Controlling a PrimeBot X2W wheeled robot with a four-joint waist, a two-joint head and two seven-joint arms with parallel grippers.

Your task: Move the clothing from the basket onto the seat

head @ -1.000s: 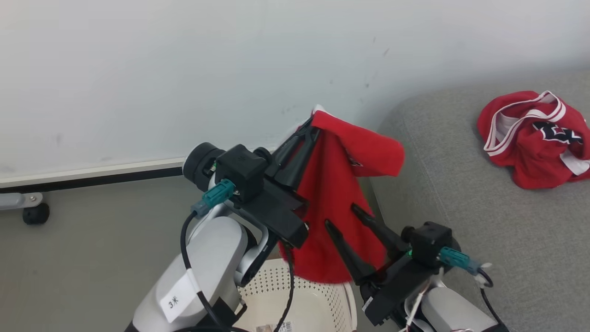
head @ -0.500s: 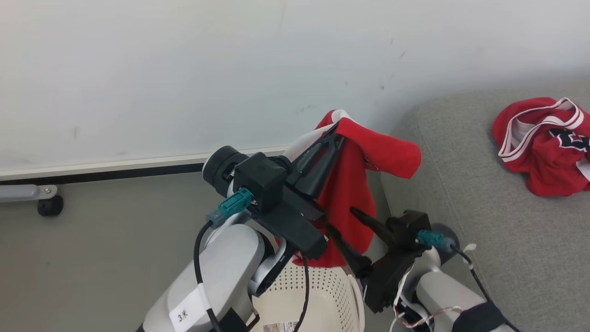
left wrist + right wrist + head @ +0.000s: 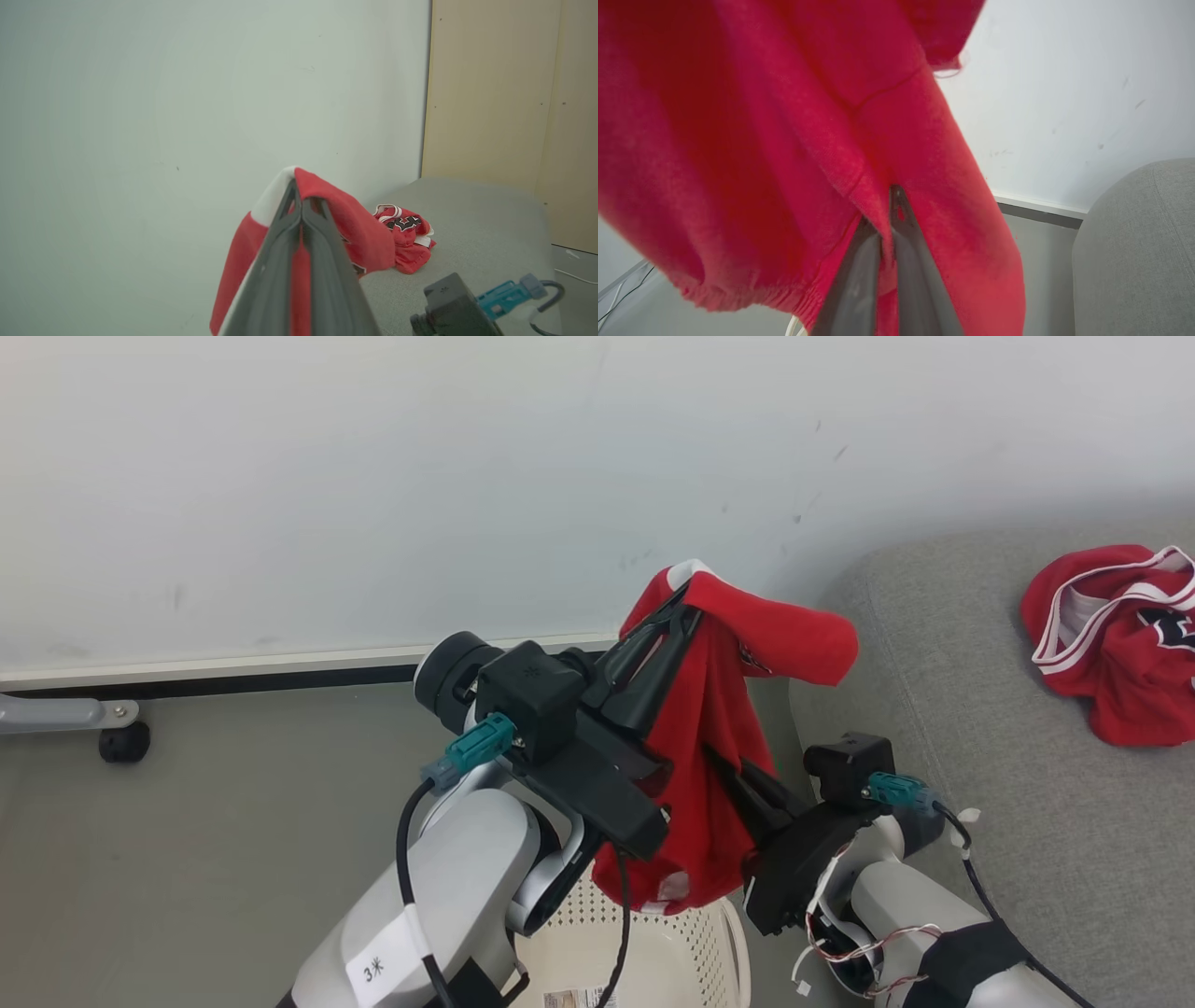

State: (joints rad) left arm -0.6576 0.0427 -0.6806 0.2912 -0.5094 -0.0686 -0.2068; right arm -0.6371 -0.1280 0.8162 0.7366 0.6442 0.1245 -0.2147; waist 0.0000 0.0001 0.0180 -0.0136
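Left gripper [image 3: 684, 600]: fingers closed together on the top fold of the held garment [image 3: 700, 747], next to its white trim; raised above the basket [image 3: 695, 943].
Right gripper [image 3: 721, 761]: fingers pressed together lower down, with a fold of the same cloth pinched between them; the wrist view shows the tips buried in red fabric.
Held garment: hangs between the two grippers, over the basket and just beside the rounded end of the sofa [image 3: 980, 728]. Not yet over the seat.
Second garment [image 3: 1116, 653]: lies crumpled on the sofa, well apart from the grippers.
Task state, judged: one piece delivered, one in transit.
Risk, slip: each grip holds only a thin fold. A quick swing toward the sofa could pull the cloth free.
Risk, opposing pull: if the arms move apart, the cloth goes taut and the weaker pinch is likely to let go.
Risk, snag: the lower hem hangs close to the basket rim. A sideways move without lift could catch it and drag or tip the basket.
Risk, short drop: release before the cloth clears the sofa edge would put it on the floor [image 3: 233, 840] beside the basket.
Risk, cling: a loose flap drapes over the left fingertips and may stay hooked after opening.
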